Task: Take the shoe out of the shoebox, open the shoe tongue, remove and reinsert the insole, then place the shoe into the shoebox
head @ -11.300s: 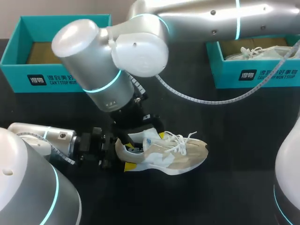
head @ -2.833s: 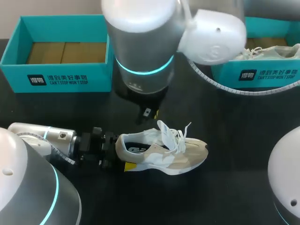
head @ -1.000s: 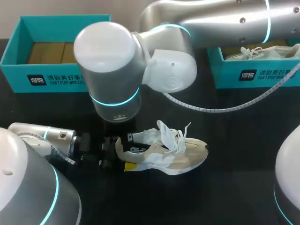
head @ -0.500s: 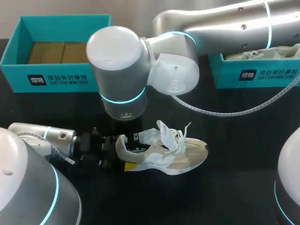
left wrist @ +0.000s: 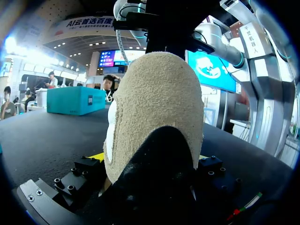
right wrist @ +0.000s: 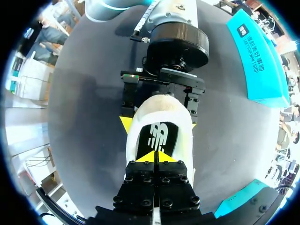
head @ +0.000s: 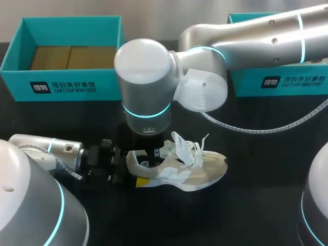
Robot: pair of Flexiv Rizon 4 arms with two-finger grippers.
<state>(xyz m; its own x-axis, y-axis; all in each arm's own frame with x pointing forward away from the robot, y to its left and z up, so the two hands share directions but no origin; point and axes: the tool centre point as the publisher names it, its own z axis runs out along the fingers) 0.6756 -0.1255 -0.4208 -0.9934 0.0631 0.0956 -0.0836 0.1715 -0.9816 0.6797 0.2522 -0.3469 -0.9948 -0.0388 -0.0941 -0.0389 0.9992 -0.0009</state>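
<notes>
Beige shoe [head: 190, 171]: upright on the dark tabletop [head: 266, 154], lower middle of the frame, outside the teal shoebox [head: 61, 87] at upper left
Left end effector [head: 124, 169]: clamped on the shoe's heel from both sides
Right end effector [right wrist: 154, 157]: yellow tips pressed together over the black insole [right wrist: 158, 135], possibly touching it

The sneaker [head: 179, 169] lies in the middle of the desk [head: 266, 154], heel left, toe right. The left claw [head: 126, 167] is at its heel, the right claw [head: 154, 154] over its opening. The left shoebox [head: 61, 84] and the right shoebox [head: 287, 82] stand behind.
</notes>
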